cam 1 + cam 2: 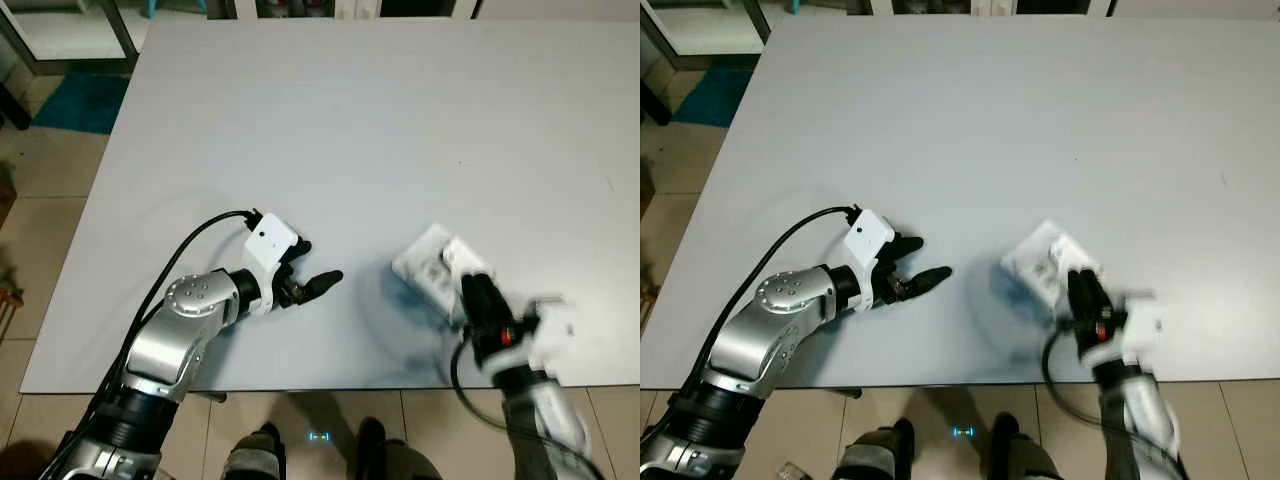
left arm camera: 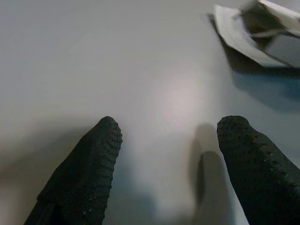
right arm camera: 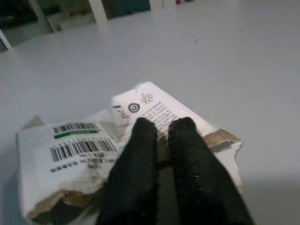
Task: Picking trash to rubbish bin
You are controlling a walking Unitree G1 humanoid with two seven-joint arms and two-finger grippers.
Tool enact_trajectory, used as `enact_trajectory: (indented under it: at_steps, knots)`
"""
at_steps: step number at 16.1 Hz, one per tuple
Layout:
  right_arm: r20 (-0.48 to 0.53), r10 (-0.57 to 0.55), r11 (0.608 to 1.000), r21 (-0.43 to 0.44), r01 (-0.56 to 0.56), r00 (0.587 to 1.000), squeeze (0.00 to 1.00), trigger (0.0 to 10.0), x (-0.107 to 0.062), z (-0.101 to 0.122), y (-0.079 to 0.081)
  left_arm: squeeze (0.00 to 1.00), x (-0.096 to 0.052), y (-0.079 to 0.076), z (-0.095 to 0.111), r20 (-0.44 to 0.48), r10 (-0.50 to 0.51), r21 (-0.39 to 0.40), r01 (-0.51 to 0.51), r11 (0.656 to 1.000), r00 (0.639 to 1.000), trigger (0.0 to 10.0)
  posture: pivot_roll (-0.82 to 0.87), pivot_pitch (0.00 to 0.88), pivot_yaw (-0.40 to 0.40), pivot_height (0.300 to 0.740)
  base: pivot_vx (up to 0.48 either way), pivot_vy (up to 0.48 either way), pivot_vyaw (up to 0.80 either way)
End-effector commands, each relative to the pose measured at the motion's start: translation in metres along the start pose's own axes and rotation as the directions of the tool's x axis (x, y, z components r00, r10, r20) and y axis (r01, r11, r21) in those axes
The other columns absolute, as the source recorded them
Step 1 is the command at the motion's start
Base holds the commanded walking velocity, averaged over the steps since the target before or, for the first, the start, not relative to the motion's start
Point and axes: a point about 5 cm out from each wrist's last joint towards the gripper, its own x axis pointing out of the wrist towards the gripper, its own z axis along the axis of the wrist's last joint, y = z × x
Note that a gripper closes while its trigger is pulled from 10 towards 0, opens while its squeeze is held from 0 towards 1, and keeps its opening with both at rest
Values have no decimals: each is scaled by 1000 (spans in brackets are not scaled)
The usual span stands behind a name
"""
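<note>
Right claw (image 3: pixel 161 136) pressed closed on torn cardboard packet (image 1: pixel 432 262), near counter (image 1: pixel 350 120) front edge. Packet looks light, crushable; firm flap best hold. Left claw (image 2: pixel 168 154) spread open, idle.

A torn, crumpled white cardboard box (image 3: pixel 89 154) with barcode labels and printed text lies flattened on a pale grey table (image 1: pixel 350 130), toward its near edge at about five o'clock from the centre.

The right gripper (image 3: pixel 161 129), its two black fingers (image 3: pixel 136 164) pressed together, rests on a torn white cardboard box (image 3: pixel 70 154) bearing barcodes, lying on the grey table (image 3: pixel 225 65).
</note>
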Motion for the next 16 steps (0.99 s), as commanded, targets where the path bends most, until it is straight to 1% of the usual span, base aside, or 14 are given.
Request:
enact_trajectory:
  at_steps: [1, 2, 4, 7, 8, 9, 10, 11, 12, 13, 14, 15, 16]
  knots:
    - [-261, -68, 995, 51, 84, 963, 0, 0, -29, -41, -1, 0, 1, 0, -23, -93, 12, -49, -16, 999, 996, 10000, 291, 265, 46, 740, 0, 0, 0]
    - [-257, -87, 994, 47, 103, 962, 0, 0, -34, -38, 1, 0, 3, 0, -22, -88, 10, -50, -15, 999, 996, 10000, 288, 263, 46, 740, 0, 0, 0]
    - [-236, -130, 989, 39, 144, 963, 0, 0, -34, -30, 1, 0, 7, 0, -21, -79, 8, -56, -12, 998, 997, 10000, 276, 250, 50, 740, 0, 0, 0]
    - [-195, -142, 989, 11, 147, 971, 0, 0, -24, -16, 6, 0, 12, -2, -20, -71, 1, -67, -6, 998, 998, 10000, 267, 245, 54, 740, 0, 0, 0]
    - [-170, -151, 989, -23, 149, 974, 0, 0, -19, -10, 7, 0, 14, -2, -19, -63, 3, -68, -7, 998, 998, 10000, 263, 244, 56, 740, 0, 0, 0]
    - [-135, -184, 980, -98, 171, 974, 0, 7373, -12, -1, 6, 0, 15, -1, -19, -56, 12, -68, -15, 998, 998, 10000, 263, 244, 56, 740, 0, 0, 0]
    - [-109, -191, 977, -118, 178, 976, 0, 10000, -8, 5, 6, 0, 15, 0, -19, -54, 14, -69, -18, 997, 998, 10000, 263, 244, 56, 740, 0, 0, 0]
    - [-100, -191, 976, -128, 178, 976, 1000, 10000, -7, 8, 6, 0, 15, 1, -18, -54, 15, -69, -19, 997, 998, 10000, 260, 245, 61, 740, 0, 0, 0]
    - [-100, -176, 972, -174, 157, 979, 1000, 10000, -8, 12, 8, 0, 15, 2, -18, -56, 17, -68, -20, 997, 998, 10000, 262, 246, 62, 740, 0, 0, 0]
    - [-117, -154, 963, -240, 122, 981, 1000, 10000, -12, 15, 10, 0, 14, 3, -19, -57, 19, -67, -23, 997, 998, 10000, 261, 246, 61, 740, 0, 0, 0]
    - [-126, -147, 956, -274, 108, 981, 1000, 10000, -13, 15, 10, 0, 14, 3, -19, -57, 20, -68, -24, 997, 998, 10000, 261, 246, 61, 740, 0, 0, 0]
    - [-132, -140, 939, -333, 89, 981, 1000, 10000, -15, 19, 9, 0, 14, 3, -19, -55, 21, -69, -25, 997, 998, 10000, 253, 243, 63, 740, 0, 0, 0]
    - [-122, -135, 924, -373, 80, 983, 1000, 10000, -16, 25, 7, 0, 15, 3, -19, -53, 19, -70, -23, 997, 998, 10000, 253, 243, 63, 740, 0, 0, 0]
